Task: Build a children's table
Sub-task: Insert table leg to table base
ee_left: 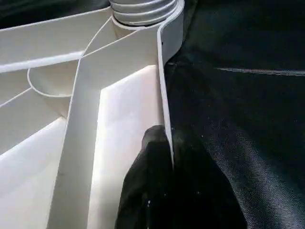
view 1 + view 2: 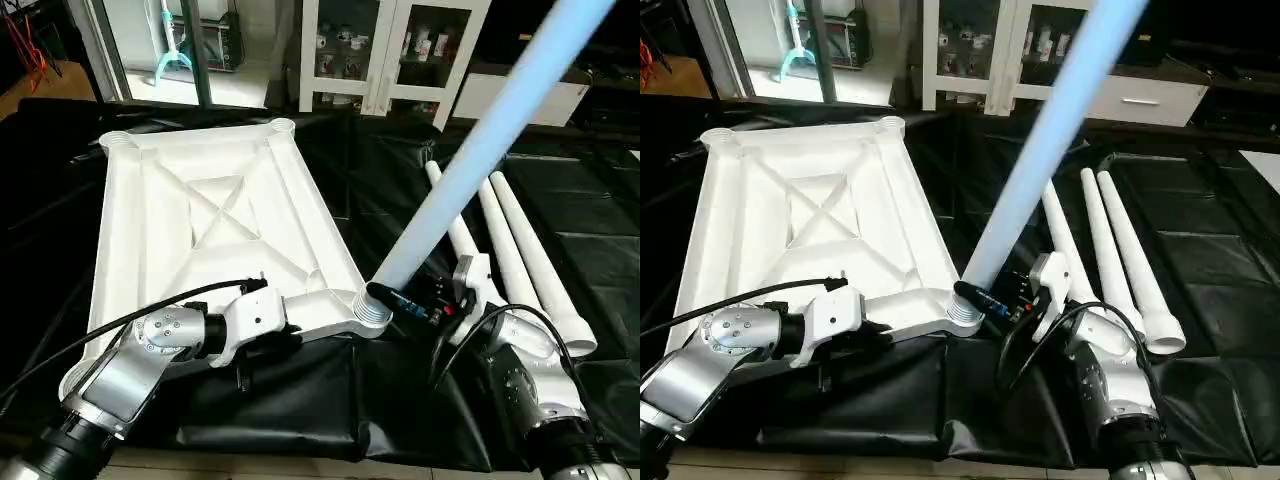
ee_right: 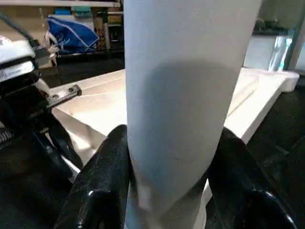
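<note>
The white tabletop [image 2: 150, 230] lies upside down on the black cloth, its X-ribbed underside facing up. My left gripper [image 1: 167, 140] is shut on the tabletop's near rim, one black finger on each side of the thin wall. A long white leg [image 2: 470, 160] stands in the near right corner socket [image 2: 372, 314], leaning up and away to the right. Just above the socket, my right gripper [image 3: 174, 143] is shut around the leg's lower end, with its black fingers [image 3: 102, 176] on both sides of the tube. Three more legs [image 2: 520, 250] lie side by side on the cloth to the right.
Black cloth [image 2: 400, 170] covers the work surface, whose front edge runs just below my forearms. A white cabinet with glass doors [image 2: 380, 50] stands at the back. A black cable [image 2: 100, 325] loops over my left forearm.
</note>
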Tool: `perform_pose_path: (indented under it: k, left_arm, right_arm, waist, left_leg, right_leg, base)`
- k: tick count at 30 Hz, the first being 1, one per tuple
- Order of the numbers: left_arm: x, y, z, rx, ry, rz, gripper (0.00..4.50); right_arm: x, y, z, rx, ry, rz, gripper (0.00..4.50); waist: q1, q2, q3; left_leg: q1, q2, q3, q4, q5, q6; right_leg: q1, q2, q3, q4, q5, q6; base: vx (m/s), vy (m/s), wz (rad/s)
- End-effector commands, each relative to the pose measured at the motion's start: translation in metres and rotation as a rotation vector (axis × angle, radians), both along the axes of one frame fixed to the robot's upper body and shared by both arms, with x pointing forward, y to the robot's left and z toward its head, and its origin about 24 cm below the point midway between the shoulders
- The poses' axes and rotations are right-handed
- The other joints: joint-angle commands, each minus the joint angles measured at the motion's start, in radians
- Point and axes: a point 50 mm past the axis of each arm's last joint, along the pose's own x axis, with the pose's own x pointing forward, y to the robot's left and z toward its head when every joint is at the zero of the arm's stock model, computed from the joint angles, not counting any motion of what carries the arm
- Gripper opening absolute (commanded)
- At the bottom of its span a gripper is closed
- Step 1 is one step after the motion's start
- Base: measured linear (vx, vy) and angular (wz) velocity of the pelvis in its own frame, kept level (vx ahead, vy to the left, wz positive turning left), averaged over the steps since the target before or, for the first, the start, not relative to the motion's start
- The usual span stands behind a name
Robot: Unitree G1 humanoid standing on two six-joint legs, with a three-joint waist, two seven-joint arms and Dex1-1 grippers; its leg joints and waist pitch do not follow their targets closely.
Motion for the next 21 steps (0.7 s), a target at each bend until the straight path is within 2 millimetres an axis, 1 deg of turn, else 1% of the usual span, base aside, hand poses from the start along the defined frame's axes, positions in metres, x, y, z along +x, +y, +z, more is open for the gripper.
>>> perform_pose_path:
  k: [1,5,8,11,12,15,17,19,21]
  left_arm:
    - [-0.004,0.004,-0.014,0.051,0.05,0.012,0.0]
    - [-0.004,0.004,-0.014,0.052,0.051,0.01,0.0]
    - [-0.004,0.004,-0.014,0.053,0.051,0.01,0.0]
    - [-0.004,0.004,-0.014,0.054,0.053,0.009,0.0]
    - [-0.004,0.004,-0.014,0.054,0.053,0.008,0.0]
    - [-0.005,0.004,-0.015,0.056,0.055,0.006,0.0]
    - [-0.005,0.004,-0.015,0.057,0.055,0.005,0.0]
    - [-0.005,0.004,-0.015,0.058,0.056,0.005,0.0]
    - [-0.004,0.004,-0.015,0.059,0.056,0.004,0.0]
  right_arm:
    - [-0.019,-0.012,-0.042,-0.078,0.253,-0.019,1.87]
    - [-0.022,-0.015,-0.047,-0.099,0.31,0.006,1.87]
    - [-0.025,-0.016,-0.05,-0.132,0.332,0.032,1.87]
    - [-0.026,-0.017,-0.051,-0.164,0.337,0.045,1.87]
    - [-0.026,-0.017,-0.052,-0.184,0.337,0.05,1.87]
    - [-0.026,-0.018,-0.056,-0.252,0.333,0.064,1.87]
    - [-0.025,-0.017,-0.057,-0.272,0.336,0.075,1.87]
    - [-0.023,-0.016,-0.057,-0.297,0.338,0.097,1.87]
    - [-0.023,-0.015,-0.057,-0.317,0.336,0.117,1.87]
  waist:
    - [-0.01,0.009,-0.004]
    - [-0.01,0.009,-0.005]
    - [-0.01,0.009,-0.007]
    - [-0.009,0.01,-0.007]
    - [-0.009,0.006,-0.01]
    - [-0.009,0.008,-0.009]
    - [-0.01,0.008,-0.007]
    - [-0.015,0.007,-0.005]
    - [-0.018,0.008,-0.003]
  left_leg:
    - [0.026,0.108,-0.075,-0.116,-0.584,-0.065]
    - [0.026,0.108,-0.077,-0.116,-0.581,-0.065]
    - [0.024,0.108,-0.075,-0.117,-0.571,-0.066]
    - [0.026,0.108,-0.073,-0.117,-0.565,-0.068]
    - [0.026,0.108,-0.07,-0.116,-0.559,-0.065]
    - [0.023,0.108,-0.072,-0.116,-0.547,-0.065]
    - [0.026,0.107,-0.072,-0.115,-0.569,-0.067]
    - [0.025,0.106,-0.079,-0.115,-0.602,-0.069]
    - [0.027,0.105,-0.082,-0.117,-0.631,-0.075]
  right_leg:
    - [-0.031,-0.089,0.063,-0.104,-0.592,-0.124]
    - [-0.03,-0.09,0.063,-0.105,-0.601,-0.119]
    - [-0.028,-0.089,0.062,-0.103,-0.573,-0.125]
    - [-0.029,-0.088,0.062,-0.102,-0.548,-0.133]
    - [-0.027,-0.088,0.063,-0.102,-0.542,-0.136]
    - [-0.025,-0.089,0.062,-0.1,-0.541,-0.14]
    - [-0.029,-0.089,0.061,-0.103,-0.57,-0.134]
    - [-0.028,-0.091,0.057,-0.106,-0.621,-0.117]
    - [-0.029,-0.088,0.052,-0.109,-0.645,-0.1]
  base:
    - [0.0,0.0,0.0]
    - [0.0,0.0,0.0]
    - [0.0,0.0,0.0]
    - [0.0,0.0,0.0]
    - [0.0,0.0,0.0]
    - [0.0,0.0,0.0]
    - [0.0,0.0,0.0]
    - [0.0,0.0,0.0]
    - [0.0,0.0,0.0]
